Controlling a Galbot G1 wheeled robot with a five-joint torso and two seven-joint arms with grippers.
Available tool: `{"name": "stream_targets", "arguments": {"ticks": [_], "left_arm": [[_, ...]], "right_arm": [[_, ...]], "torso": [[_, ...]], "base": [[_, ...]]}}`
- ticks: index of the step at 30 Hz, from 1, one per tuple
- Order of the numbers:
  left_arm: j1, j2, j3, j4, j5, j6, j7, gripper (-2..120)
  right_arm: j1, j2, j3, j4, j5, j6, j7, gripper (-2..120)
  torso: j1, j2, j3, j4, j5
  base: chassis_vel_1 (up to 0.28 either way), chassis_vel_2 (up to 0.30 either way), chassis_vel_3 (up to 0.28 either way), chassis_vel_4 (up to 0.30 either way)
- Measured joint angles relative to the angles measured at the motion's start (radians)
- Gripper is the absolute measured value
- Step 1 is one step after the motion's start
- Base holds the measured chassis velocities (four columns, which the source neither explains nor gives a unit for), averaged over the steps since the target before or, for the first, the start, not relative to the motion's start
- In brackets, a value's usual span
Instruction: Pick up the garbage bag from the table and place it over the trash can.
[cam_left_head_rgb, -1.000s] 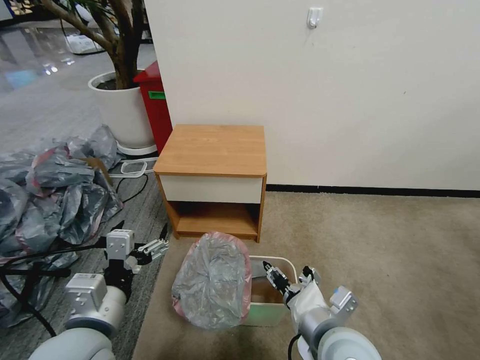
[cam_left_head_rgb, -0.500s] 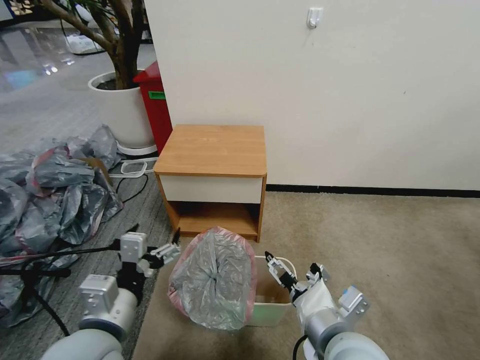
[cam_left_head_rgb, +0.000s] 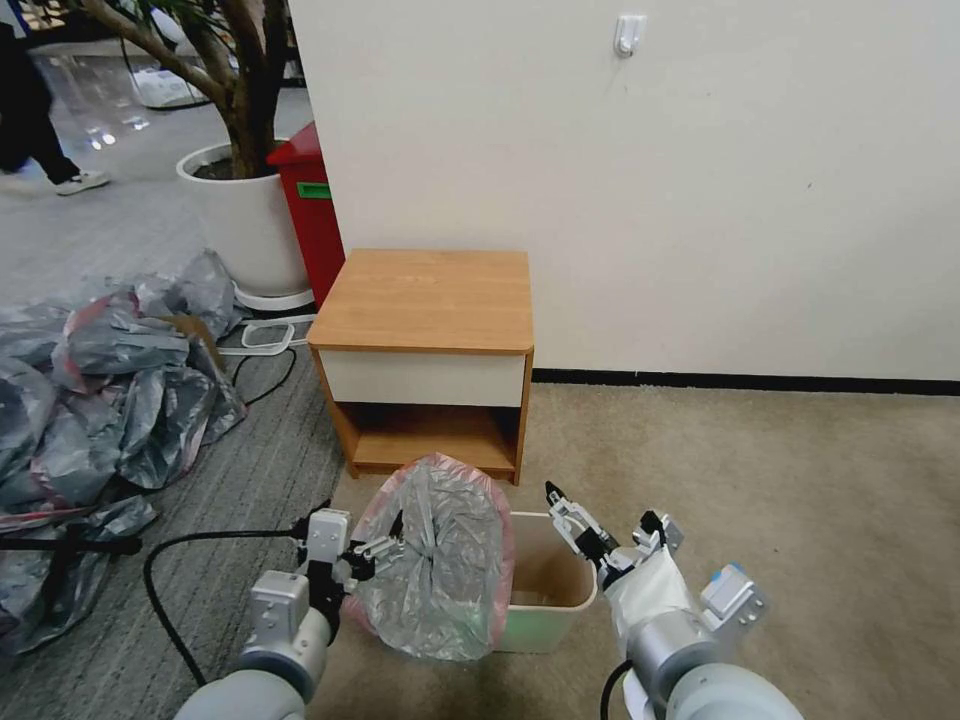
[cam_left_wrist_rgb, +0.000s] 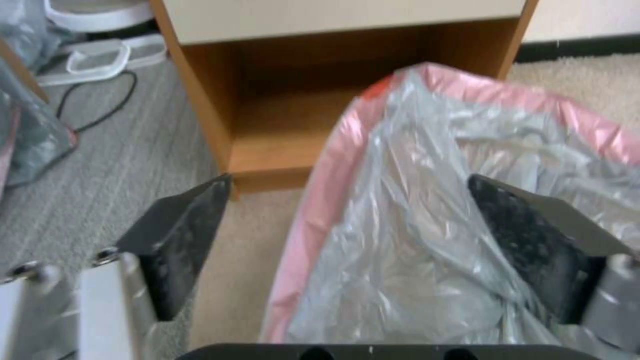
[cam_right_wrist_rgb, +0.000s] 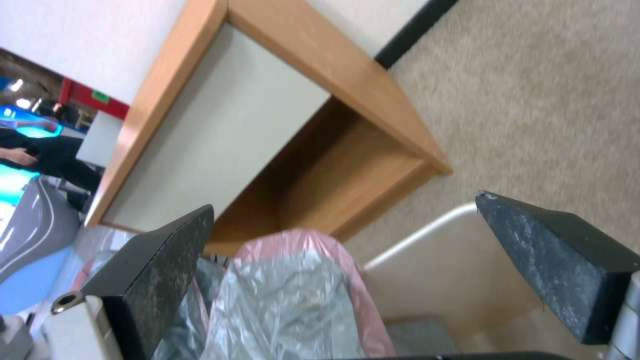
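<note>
The garbage bag, crinkled silvery-grey with a pink rim, stands puffed up over the left part of the cream trash can. The right part of the can's opening is uncovered. My left gripper is open at the bag's left edge. In the left wrist view the bag lies between the spread fingers of the left gripper. My right gripper hovers open above the can's far right rim; the right wrist view shows the bag, the can's rim and the table. The table stands behind, its top bare.
A heap of grey bags lies on the floor to the left, with a black cable running past it. A white plant pot and a red bin stand behind the table's left. Open beige carpet lies to the right.
My left arm has swung right across the floor to the bag's left edge. The right gripper has shifted slightly right and further from me. The bag has barely moved.
</note>
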Motion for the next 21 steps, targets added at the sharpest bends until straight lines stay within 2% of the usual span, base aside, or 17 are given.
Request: {"name": "stream_targets", "arguments": {"ticks": [7, 21], "left_arm": [[-0.021, -0.001, 0.039, 0.052, 0.004, 0.003, 0.0, 69], [-0.052, -0.007, 0.087, 0.106, 0.012, 0.009, 0.001, 67]], "right_arm": [[-0.014, 0.005, 0.028, 0.019, -0.067, 0.02, -0.045, 100], [-0.025, 0.017, 0.034, 0.026, -0.103, 0.04, -0.05, 100]], "torso": [[0.0, 0.0, 0.0, 0.0, 0.0], [0.0, 0.0, 0.0, 0.0, -0.0001]], "base": [[0.0, 0.0, 0.0, 0.0], [0.0, 0.0, 0.0, 0.0]]}}
